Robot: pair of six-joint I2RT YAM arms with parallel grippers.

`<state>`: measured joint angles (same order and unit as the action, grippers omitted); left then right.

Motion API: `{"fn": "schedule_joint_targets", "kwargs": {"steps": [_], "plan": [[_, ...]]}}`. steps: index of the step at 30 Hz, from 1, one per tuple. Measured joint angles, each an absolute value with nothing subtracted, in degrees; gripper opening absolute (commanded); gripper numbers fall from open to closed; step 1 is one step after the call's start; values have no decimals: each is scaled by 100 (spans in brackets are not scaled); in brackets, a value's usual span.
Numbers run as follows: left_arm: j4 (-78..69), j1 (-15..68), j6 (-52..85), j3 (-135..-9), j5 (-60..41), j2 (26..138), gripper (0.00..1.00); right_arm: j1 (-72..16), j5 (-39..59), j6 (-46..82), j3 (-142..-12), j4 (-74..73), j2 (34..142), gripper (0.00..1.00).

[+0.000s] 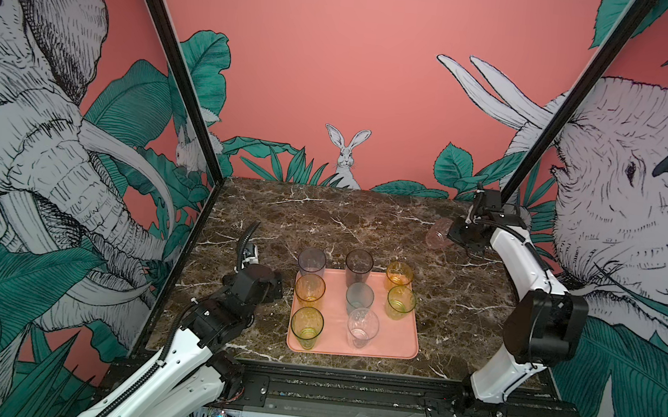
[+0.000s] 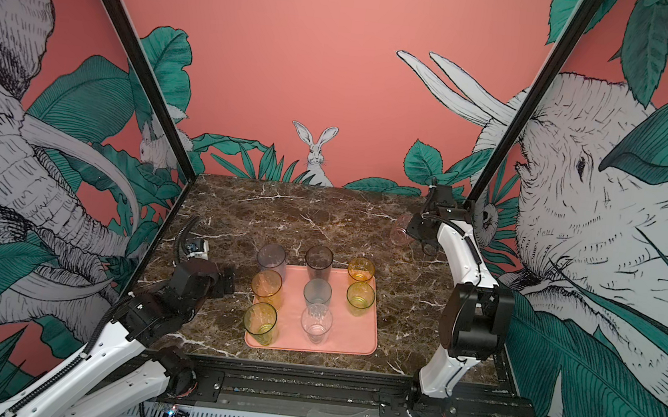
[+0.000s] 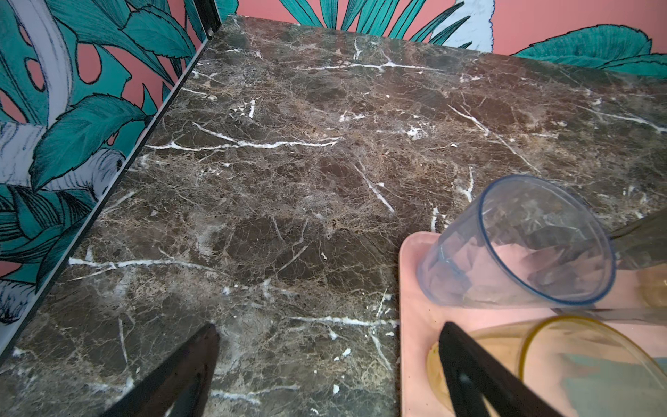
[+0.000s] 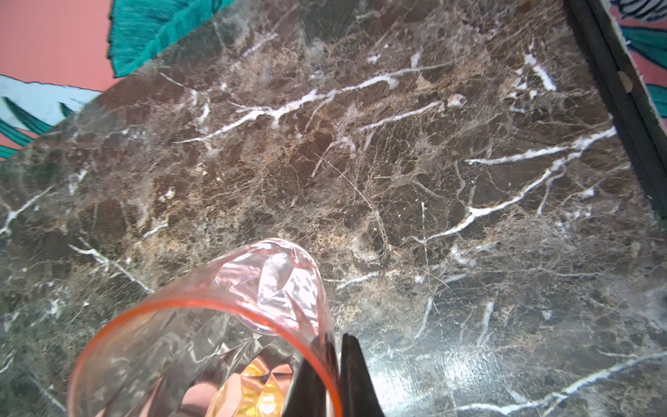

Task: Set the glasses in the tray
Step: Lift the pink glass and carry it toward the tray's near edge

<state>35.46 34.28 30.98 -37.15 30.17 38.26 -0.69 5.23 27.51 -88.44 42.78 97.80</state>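
Now | right gripper [image 4: 330,346] pinching tilted pink tumbler [image 4: 274,285] by rim, one o'clock of tray [image 1: 394,340] | left gripper [image 3: 329,326] gaping empty, nine o'clock.

We can read no text, label, brand, number or sign on anything in these views.
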Motion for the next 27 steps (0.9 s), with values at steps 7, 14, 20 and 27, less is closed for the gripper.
{"fn": "schedule_joint_targets", "kwargs": {"steps": [7, 14, 20, 27], "plan": [[3581, 3428, 3109, -3708, 2936, 3660, 96, -117, 620, 2633, -8844, 4674, 9450, 0], [3710, 3428, 3155, -3701, 2869, 3457, 96, -346, 585, 2506, -8847, 5203, 9098, 0], [3905, 3428, 3192, -3701, 2790, 3330, 96, -565, 471, 2458, -8783, 5485, 8519, 0], [4069, 3428, 3262, -3701, 2731, 3151, 96, -810, 344, 2456, -8425, 5795, 7975, 0]]}}
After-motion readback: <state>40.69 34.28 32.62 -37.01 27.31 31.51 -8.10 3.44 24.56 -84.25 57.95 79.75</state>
